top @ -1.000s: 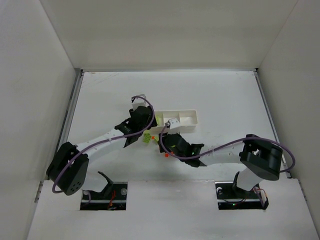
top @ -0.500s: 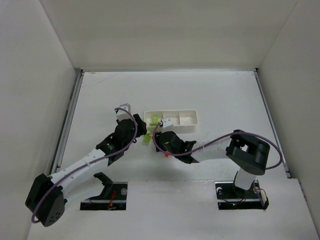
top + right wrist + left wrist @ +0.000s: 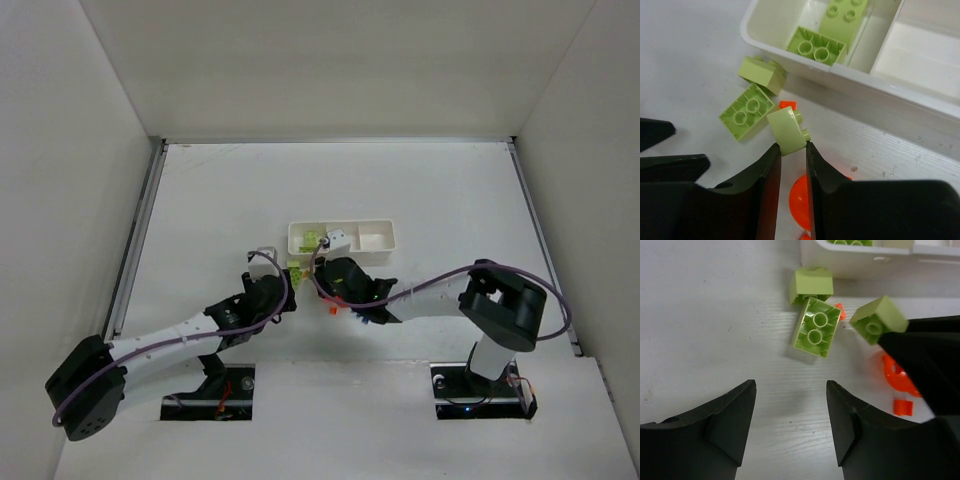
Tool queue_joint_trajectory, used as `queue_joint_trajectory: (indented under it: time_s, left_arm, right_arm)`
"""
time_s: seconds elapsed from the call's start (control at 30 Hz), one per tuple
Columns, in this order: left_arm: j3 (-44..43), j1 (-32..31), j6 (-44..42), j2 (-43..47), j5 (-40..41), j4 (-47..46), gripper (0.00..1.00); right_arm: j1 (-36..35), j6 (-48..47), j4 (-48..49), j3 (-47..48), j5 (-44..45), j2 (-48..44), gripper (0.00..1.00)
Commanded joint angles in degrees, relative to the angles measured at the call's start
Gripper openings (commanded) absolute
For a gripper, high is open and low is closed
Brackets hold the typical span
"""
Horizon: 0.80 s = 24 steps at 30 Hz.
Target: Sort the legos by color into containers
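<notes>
My right gripper is shut on a small lime green lego, pinched at the fingertips just above the table in front of the white tray. Two more lime legos lie on the table beside it, the bigger one upside down. The tray's left compartment holds lime legos; the compartment beside it looks bare. Orange pieces lie under the right fingers. My left gripper stands open over bare table, short of the upside-down lime lego. In the top view both grippers sit near the tray.
Small orange bits lie to the right of my left gripper, close under the right arm. The right arm's black fingers reach into the left wrist view from the right. Grey walls enclose the table on three sides.
My right gripper has shut on the lime lego. The left arm has drawn back from the tray's left end toward the near edge, its gripper still open.
</notes>
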<state>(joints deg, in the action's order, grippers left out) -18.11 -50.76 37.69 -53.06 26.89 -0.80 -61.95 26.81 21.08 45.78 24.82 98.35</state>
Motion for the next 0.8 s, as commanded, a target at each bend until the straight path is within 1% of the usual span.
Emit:
queue_joint_trajectory:
  time_s: [0.0,0.07,0.2,0.27,0.37,0.4,0.43,0.53,0.57,0.77]
  left_arm:
    - [-1.9,-0.5,1.1,-2.7,2.7,-1.7,0.56]
    - [-2.7,-0.6,0.3,-4.3,2.7,-2.5,0.57]
    - [-4.0,0.1,-0.8,-6.8,2.7,-3.7,0.58]
    - [-4.9,0.4,-1.7,-8.4,2.6,-4.6,0.59]
    - [-6.3,0.5,-3.1,-11.4,1.8,-6.6,0.6]
    - [-6.8,0.7,-3.8,-12.8,1.4,-7.5,0.6]
    - [-7.3,0.8,-4.3,-13.9,1.2,-7.8,0.6]
    - [-8.5,0.9,-5.0,-17.1,1.2,-8.1,0.58]
    - [-8.8,1.0,-5.0,-17.9,1.4,-8.3,0.56]
    - [-9.6,1.7,-6.0,-20.5,1.2,-10.4,0.5]
  right_arm:
    - [0.0,0.0,3.6,-1.5,0.6,-7.6,0.26]
    - [0.0,-0.2,3.4,-1.8,0.2,-10.1,0.26]
    - [1.5,-0.8,2.2,0.1,-0.4,-11.9,0.26]
    - [3.1,-1.1,1.7,2.6,-1.3,-10.9,0.26]
    - [6.1,-0.9,0.7,7.0,-2.8,-7.1,0.27]
    - [7.0,-0.5,0.5,8.1,-2.8,-5.9,0.3]
    - [7.7,0.0,0.5,8.8,-2.8,-5.0,0.34]
    - [7.9,0.7,1.2,8.5,-2.8,-5.1,0.55]
    - [7.9,0.8,1.9,7.7,-2.5,-5.8,0.59]
    - [7.3,0.8,3.2,2.7,-1.5,-8.8,0.59]
